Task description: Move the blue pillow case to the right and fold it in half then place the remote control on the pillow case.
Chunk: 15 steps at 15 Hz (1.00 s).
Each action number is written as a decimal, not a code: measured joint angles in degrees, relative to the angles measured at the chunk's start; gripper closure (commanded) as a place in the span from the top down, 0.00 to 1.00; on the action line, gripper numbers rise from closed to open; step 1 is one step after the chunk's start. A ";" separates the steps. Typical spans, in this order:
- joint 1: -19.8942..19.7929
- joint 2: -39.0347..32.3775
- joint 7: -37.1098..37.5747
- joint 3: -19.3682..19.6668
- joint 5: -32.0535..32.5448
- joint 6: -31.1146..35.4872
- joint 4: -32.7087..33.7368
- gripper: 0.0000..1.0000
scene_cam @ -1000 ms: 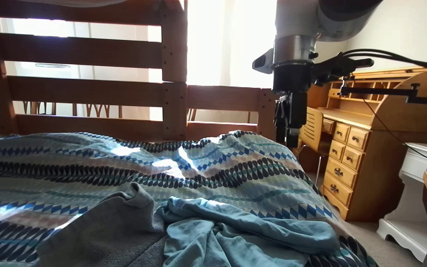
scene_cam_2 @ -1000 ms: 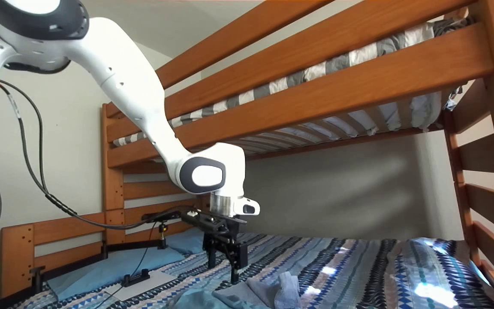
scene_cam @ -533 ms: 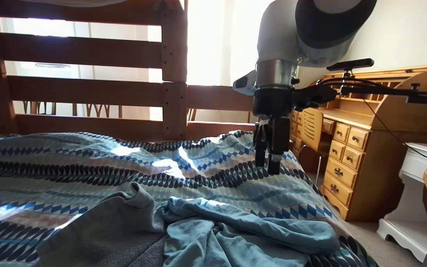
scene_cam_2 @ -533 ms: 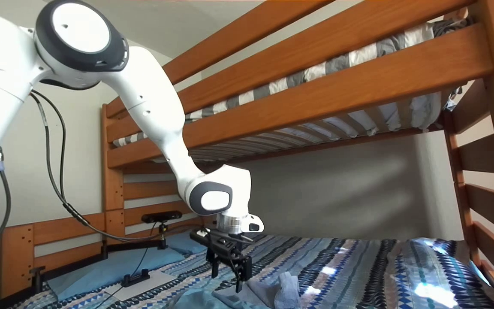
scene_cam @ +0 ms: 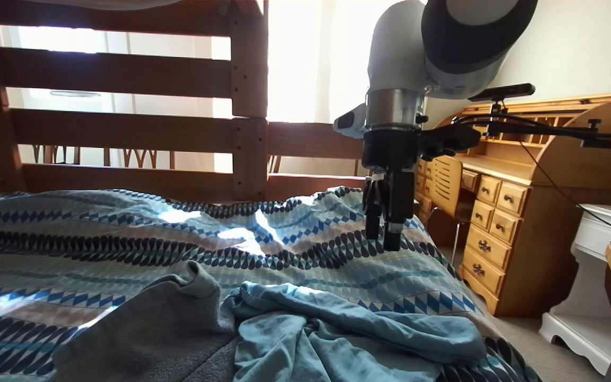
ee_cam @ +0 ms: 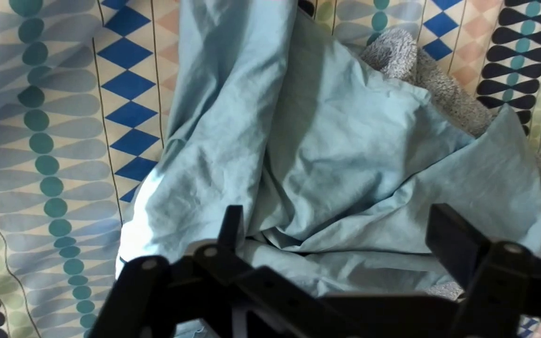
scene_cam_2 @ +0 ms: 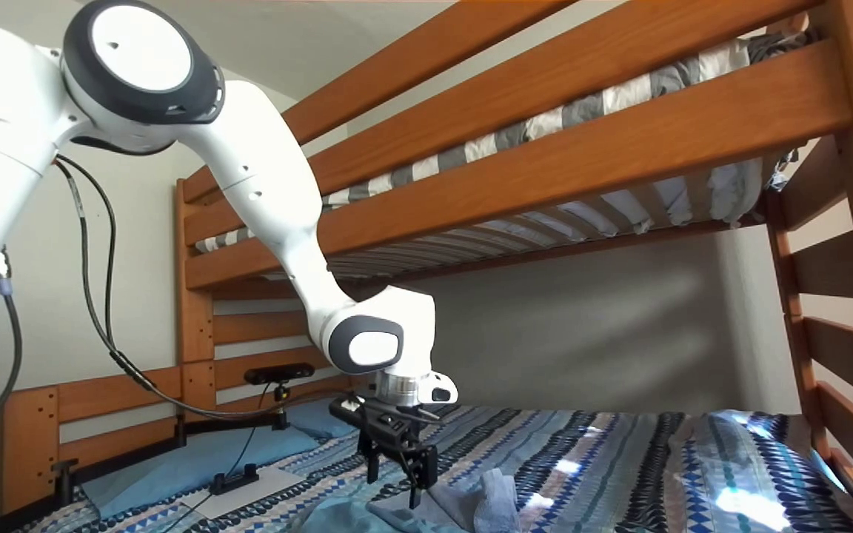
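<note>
The blue pillow case (scene_cam: 348,334) lies crumpled and wrinkled on the patterned bedspread. In an exterior view (scene_cam_2: 349,517) only its upper part shows at the bottom edge. In the wrist view (ee_cam: 345,136) it spreads beneath the fingers, with folds running across it. My gripper (scene_cam: 383,241) hovers above the bed; it also shows in an exterior view (scene_cam_2: 394,488). In the wrist view the gripper (ee_cam: 338,223) has its fingers wide apart with nothing between them, above the pillow case. The remote control does not show in any view.
A grey towel (scene_cam: 162,323) lies beside and partly under the pillow case. Blue pillows (scene_cam_2: 204,459), a pale flat sheet (scene_cam_2: 256,492) and a camera on a stand (scene_cam_2: 278,372) are at one bed end. The upper bunk (scene_cam_2: 530,170) overhangs. A wooden desk (scene_cam: 496,228) stands beyond.
The arm and gripper have come down toward the bed, moving left in an exterior view. Over the last half second they barely move. The pillow case and towel have not moved.
</note>
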State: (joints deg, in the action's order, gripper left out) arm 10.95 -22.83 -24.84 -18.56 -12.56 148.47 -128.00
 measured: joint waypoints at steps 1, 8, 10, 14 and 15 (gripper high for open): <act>-0.22 -0.68 0.00 0.27 0.59 0.86 0.03 1.00; -2.56 -9.86 -1.20 -0.32 3.11 7.78 3.07 1.00; -3.72 -12.59 -1.61 -1.82 3.11 9.29 4.50 1.00; -4.07 -17.00 -1.63 -2.71 5.21 11.93 6.99 1.00; -4.07 -17.81 -1.62 -2.71 6.13 13.17 7.33 1.00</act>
State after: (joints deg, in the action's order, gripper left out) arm 6.88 -40.64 -26.46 -21.27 -6.43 161.64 -120.67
